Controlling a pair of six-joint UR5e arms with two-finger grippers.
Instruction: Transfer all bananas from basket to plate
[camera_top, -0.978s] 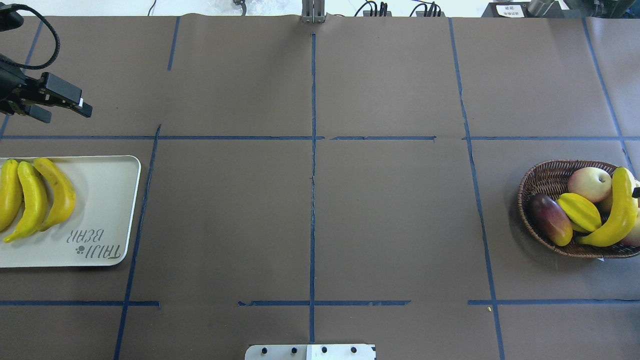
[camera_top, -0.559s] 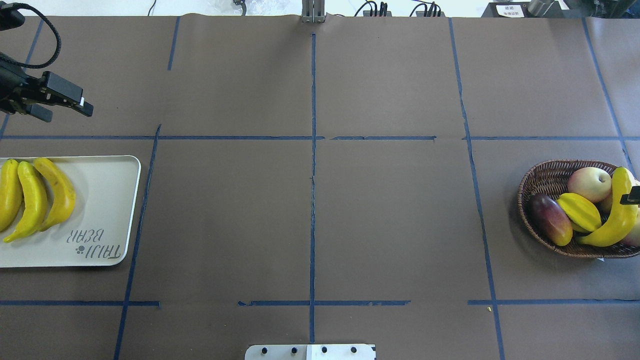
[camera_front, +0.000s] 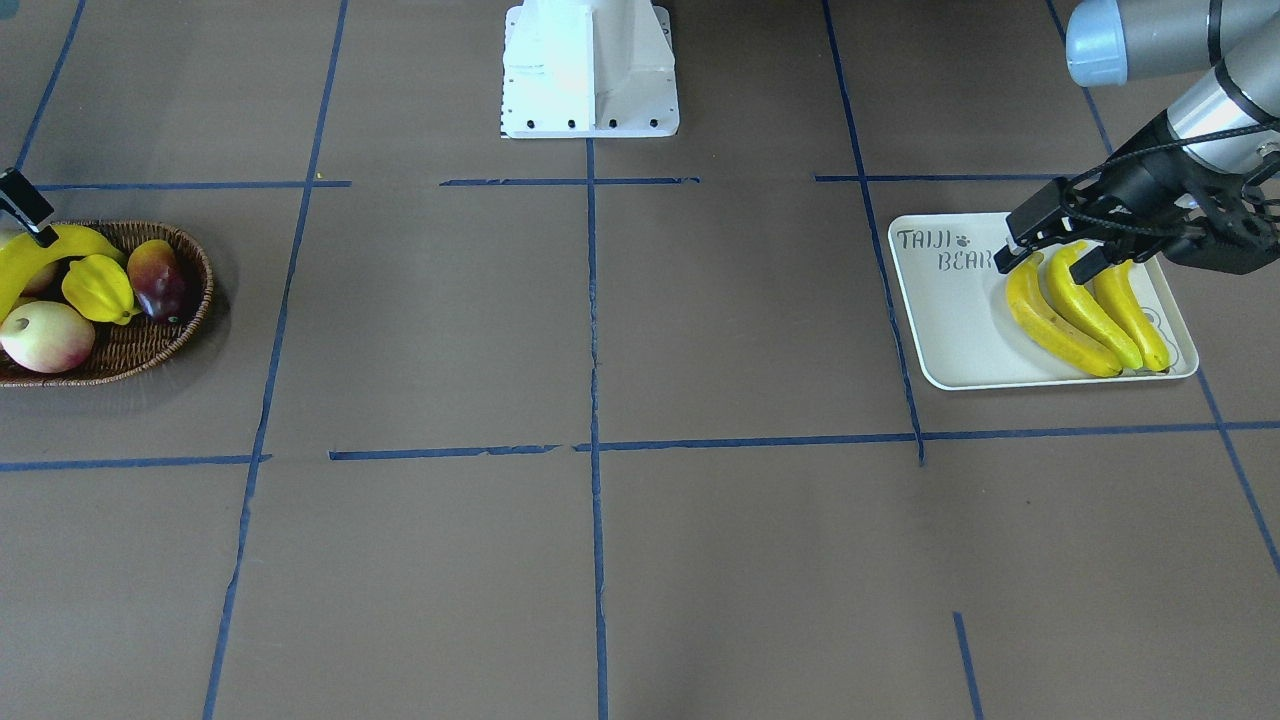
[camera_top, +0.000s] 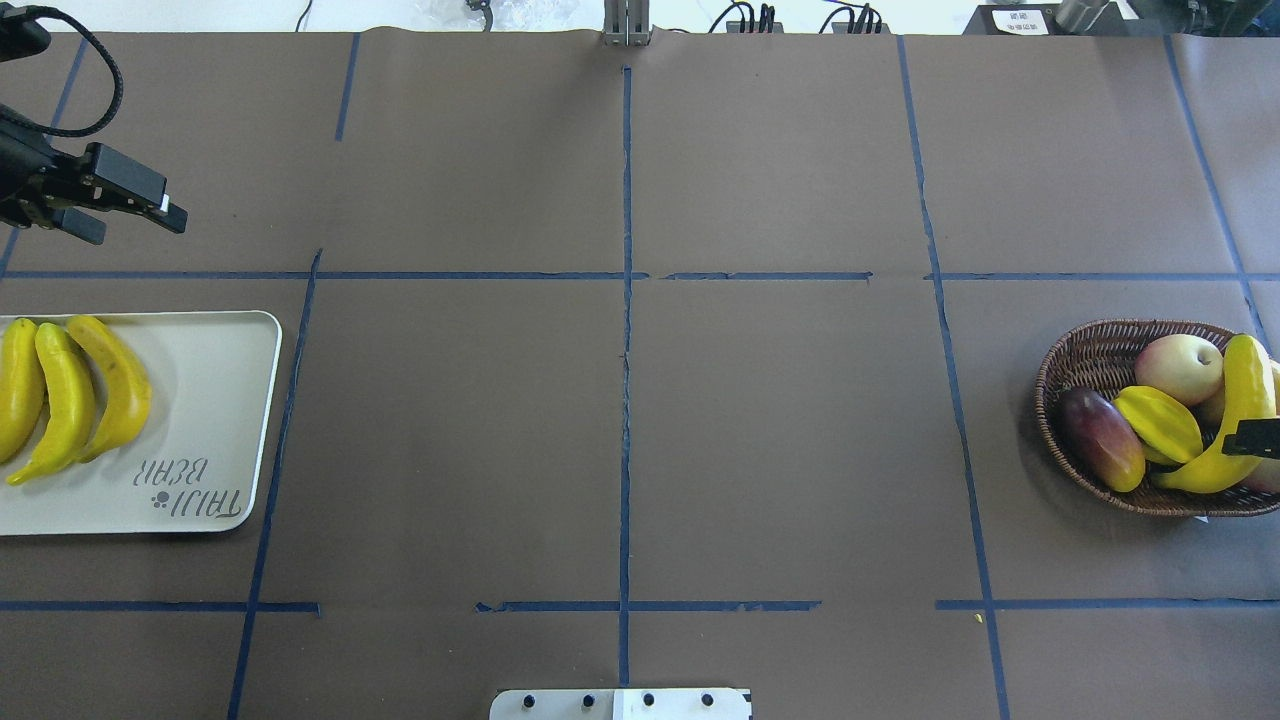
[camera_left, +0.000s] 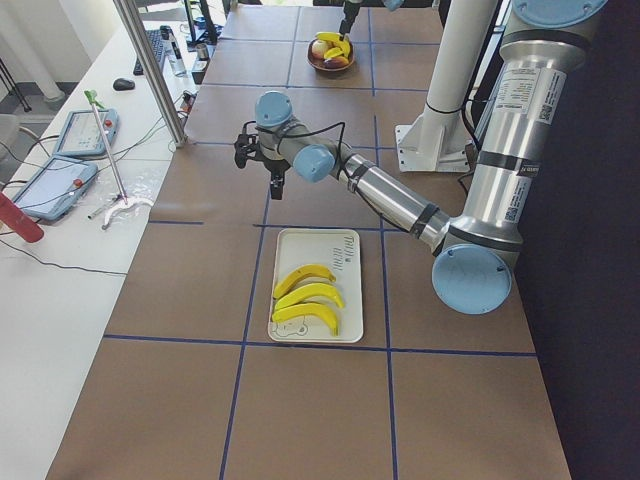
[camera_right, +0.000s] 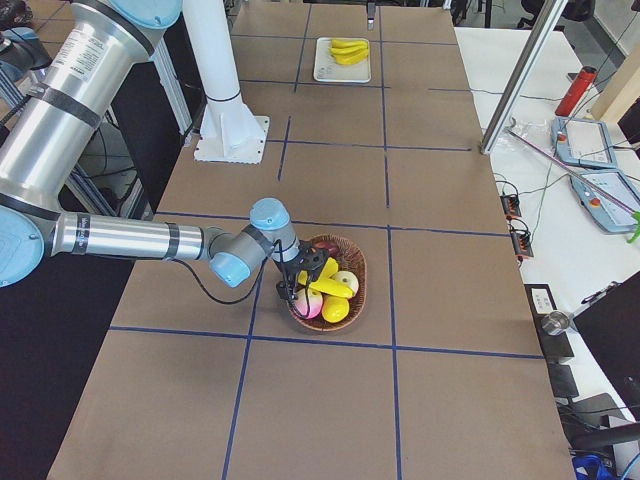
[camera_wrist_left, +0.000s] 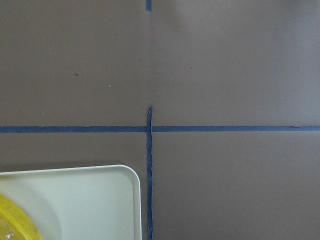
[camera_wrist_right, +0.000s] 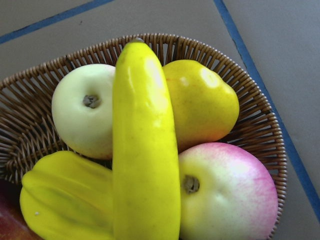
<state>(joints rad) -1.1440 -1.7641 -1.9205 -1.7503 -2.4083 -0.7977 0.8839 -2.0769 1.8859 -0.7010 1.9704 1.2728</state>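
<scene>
Three bananas lie side by side on the cream plate, which also shows from the front. A fourth banana rests on top of the other fruit in the wicker basket, and fills the right wrist view. My left gripper hovers open and empty beyond the plate's far edge. Of my right gripper, one finger shows lying over the basket banana at the frame's edge. That gripper is open.
The basket also holds a starfruit, a dark red mango, a pink apple and a yellow fruit. The robot's base plate sits at the near table edge. Blue tape lines cross the brown table cover.
The right gripper's finger has slid along the basket banana toward the near side of the table. The left gripper has barely shifted. The fruit has not moved.
</scene>
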